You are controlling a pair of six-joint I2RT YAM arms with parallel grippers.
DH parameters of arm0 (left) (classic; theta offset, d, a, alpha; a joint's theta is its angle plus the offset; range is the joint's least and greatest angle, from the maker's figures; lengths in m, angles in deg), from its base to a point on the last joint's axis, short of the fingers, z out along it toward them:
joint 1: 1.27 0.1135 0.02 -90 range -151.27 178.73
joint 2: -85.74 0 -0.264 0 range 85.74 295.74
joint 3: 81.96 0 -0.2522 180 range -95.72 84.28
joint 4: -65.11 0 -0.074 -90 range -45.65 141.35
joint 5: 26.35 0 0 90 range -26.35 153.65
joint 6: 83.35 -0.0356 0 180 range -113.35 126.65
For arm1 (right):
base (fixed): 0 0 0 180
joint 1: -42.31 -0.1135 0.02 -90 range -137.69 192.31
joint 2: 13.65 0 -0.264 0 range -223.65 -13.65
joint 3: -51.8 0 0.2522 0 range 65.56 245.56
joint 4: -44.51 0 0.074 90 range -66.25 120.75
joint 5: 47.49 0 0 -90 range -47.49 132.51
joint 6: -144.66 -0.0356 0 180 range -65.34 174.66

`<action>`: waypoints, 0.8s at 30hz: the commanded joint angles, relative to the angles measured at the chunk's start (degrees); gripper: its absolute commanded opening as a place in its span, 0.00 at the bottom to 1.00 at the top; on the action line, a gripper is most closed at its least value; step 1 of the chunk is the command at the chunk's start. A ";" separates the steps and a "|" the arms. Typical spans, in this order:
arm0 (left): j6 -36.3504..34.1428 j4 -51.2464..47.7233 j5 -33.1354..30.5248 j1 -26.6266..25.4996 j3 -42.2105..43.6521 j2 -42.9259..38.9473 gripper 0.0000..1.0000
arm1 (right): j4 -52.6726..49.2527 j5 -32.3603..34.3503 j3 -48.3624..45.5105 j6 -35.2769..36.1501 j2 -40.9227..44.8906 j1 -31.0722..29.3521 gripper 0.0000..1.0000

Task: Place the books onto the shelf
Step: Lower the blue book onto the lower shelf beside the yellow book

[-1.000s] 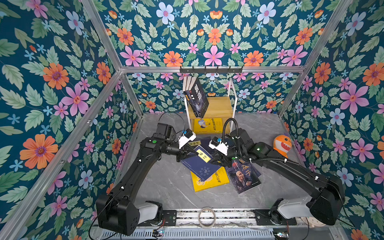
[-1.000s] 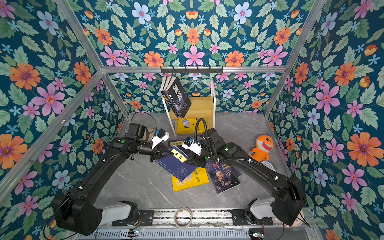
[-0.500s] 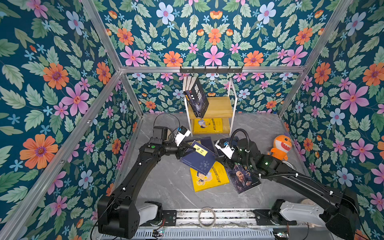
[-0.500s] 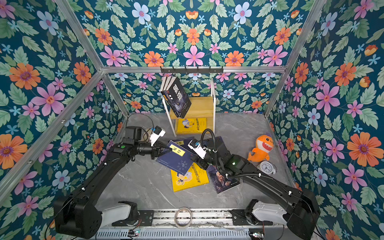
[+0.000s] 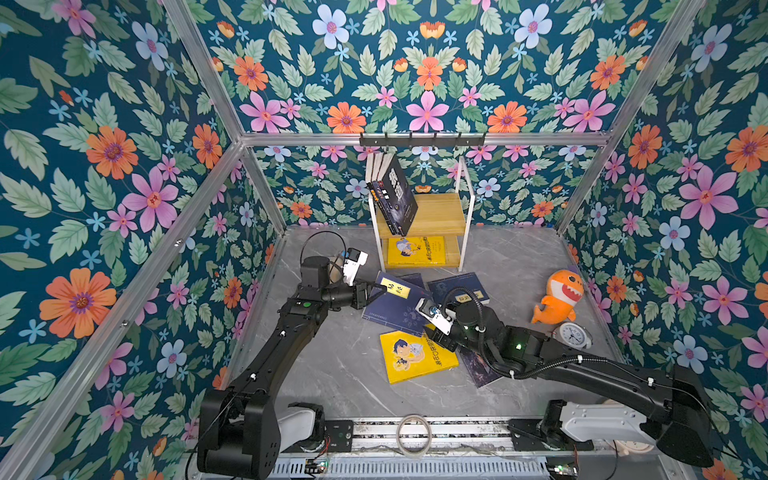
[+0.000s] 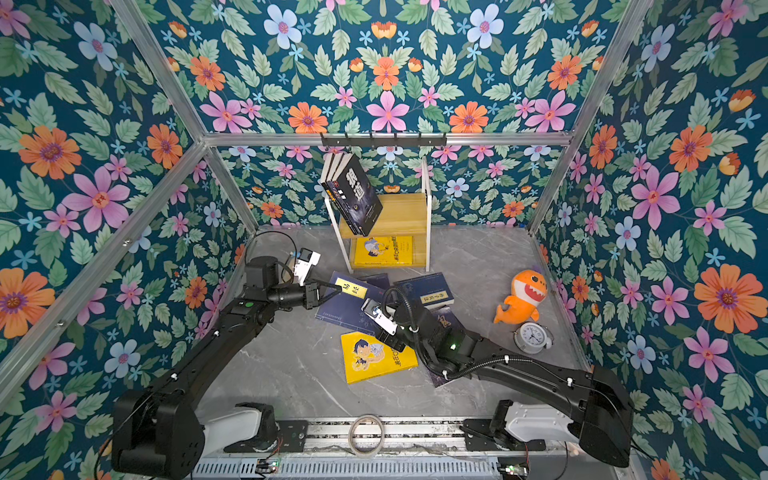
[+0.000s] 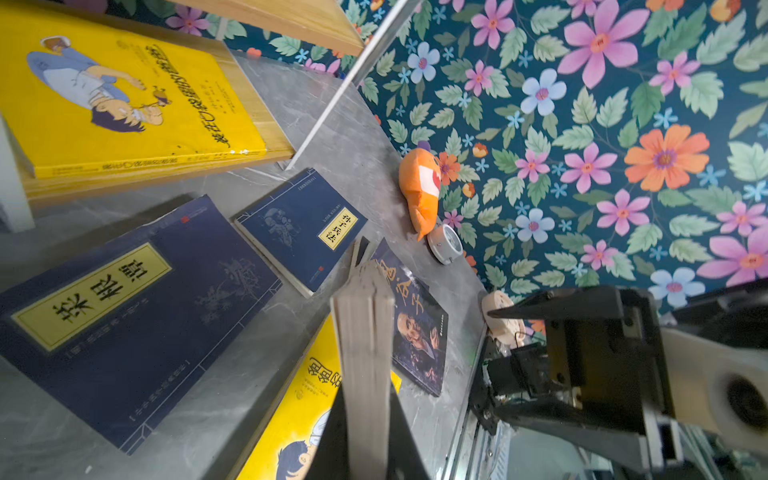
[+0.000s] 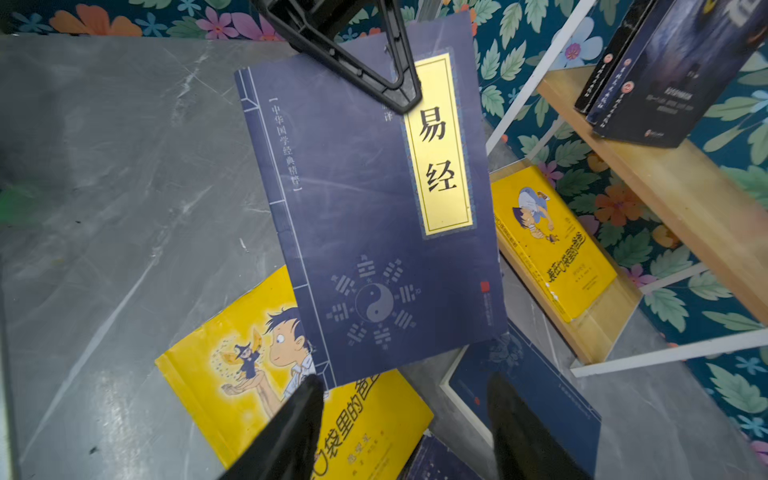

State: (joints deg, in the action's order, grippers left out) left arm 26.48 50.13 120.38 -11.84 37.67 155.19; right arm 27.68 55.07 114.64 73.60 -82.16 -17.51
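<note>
Navy book (image 8: 374, 208): pinched at its top edge, beside its yellow label, by the left jaws; raised and tilted, just in front of the shelf (image 5: 438, 216).
Right jaws: spread, holding nothing, near the held book's lower edge.
Worktop (image 5: 332, 374) in front of shelf: yellow book (image 5: 415, 355), small navy book (image 5: 457, 293), large navy book (image 7: 124, 307), portrait book (image 7: 415, 328), all flat.
Shelf top board: three dark books (image 5: 395, 195), leaning.
Shelf lower board: second yellow book (image 5: 415, 250), flat.
Right of shelf: orange plush (image 5: 559, 297), clock (image 5: 573, 334).
</note>
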 commanded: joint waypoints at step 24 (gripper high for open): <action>32.02 21.26 -5.73 0.27 6.76 -0.10 0.00 | 19.20 7.25 3.26 14.27 -16.87 -2.33 0.59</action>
State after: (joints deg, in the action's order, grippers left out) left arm 56.21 67.86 114.61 -11.67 44.54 155.32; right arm 43.07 59.73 116.48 84.86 -97.50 -19.78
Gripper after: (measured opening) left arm 0.114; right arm 0.593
